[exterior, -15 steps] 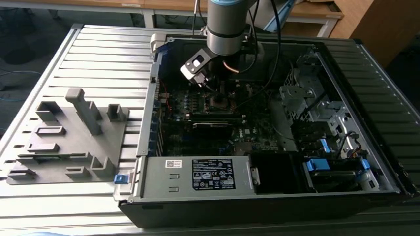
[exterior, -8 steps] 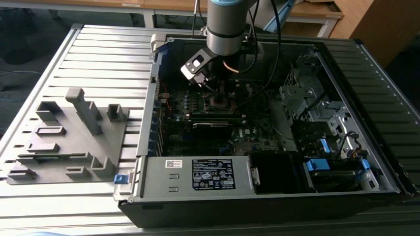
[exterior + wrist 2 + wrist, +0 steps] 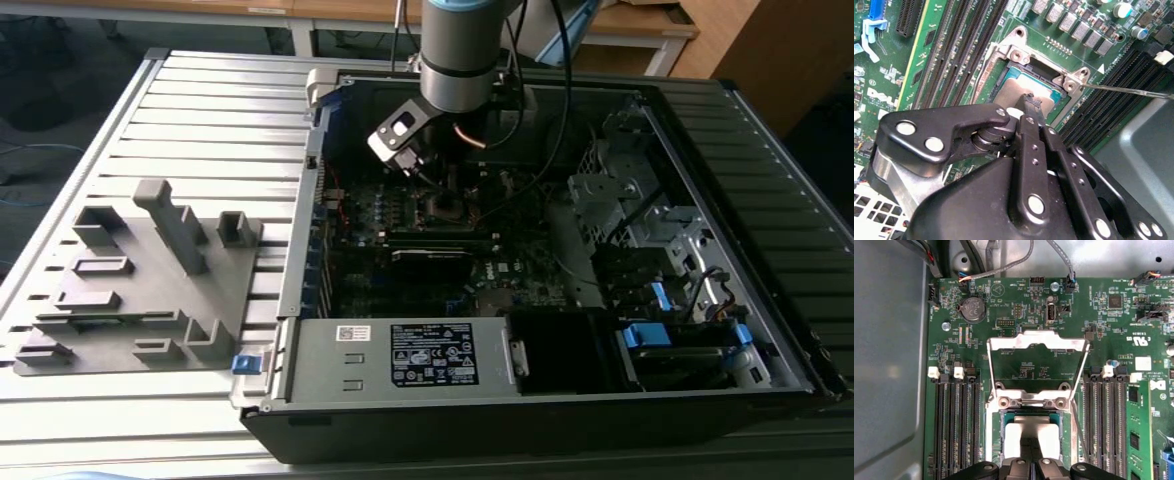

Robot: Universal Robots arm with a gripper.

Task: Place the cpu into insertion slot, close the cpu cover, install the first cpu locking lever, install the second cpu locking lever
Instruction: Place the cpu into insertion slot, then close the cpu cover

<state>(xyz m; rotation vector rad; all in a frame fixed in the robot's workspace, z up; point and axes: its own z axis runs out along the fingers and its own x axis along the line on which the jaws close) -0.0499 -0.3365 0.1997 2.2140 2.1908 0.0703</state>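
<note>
In the second wrist view the gripper (image 3: 1031, 102) has its two black fingers (image 3: 1026, 145) clenched together side by side. Their shared tip is down on the cpu (image 3: 1010, 92), whose silver-grey top lies flat inside the insertion slot (image 3: 1019, 52). A thin locking lever (image 3: 1126, 90) runs out from the slot's corner, apart from it.

The first wrist view looks along the fingers onto the same spot. The closed tip of the gripper (image 3: 1030, 447) sits over the middle of the cpu (image 3: 1013, 437), within the silver edge of the insertion slot (image 3: 993, 435). Just beyond, the cpu cover (image 3: 1038, 340) is swung open off the slot, and green board shows through its square opening. Long black memory slots (image 3: 956, 425) flank the socket. A coin battery (image 3: 973, 309) lies farther off, and a white sticker (image 3: 1143, 363) sits on the board, its print too small to make out.

In the exterior view the arm (image 3: 461, 50) reaches down into an open computer case (image 3: 310, 200), with the gripper (image 3: 447, 195) at the board's middle. The power supply (image 3: 334, 365) carries a black printed label (image 3: 431, 355). On the exterior view's left, a grey fixture (image 3: 147, 280) rests on the slatted table (image 3: 200, 120)
</note>
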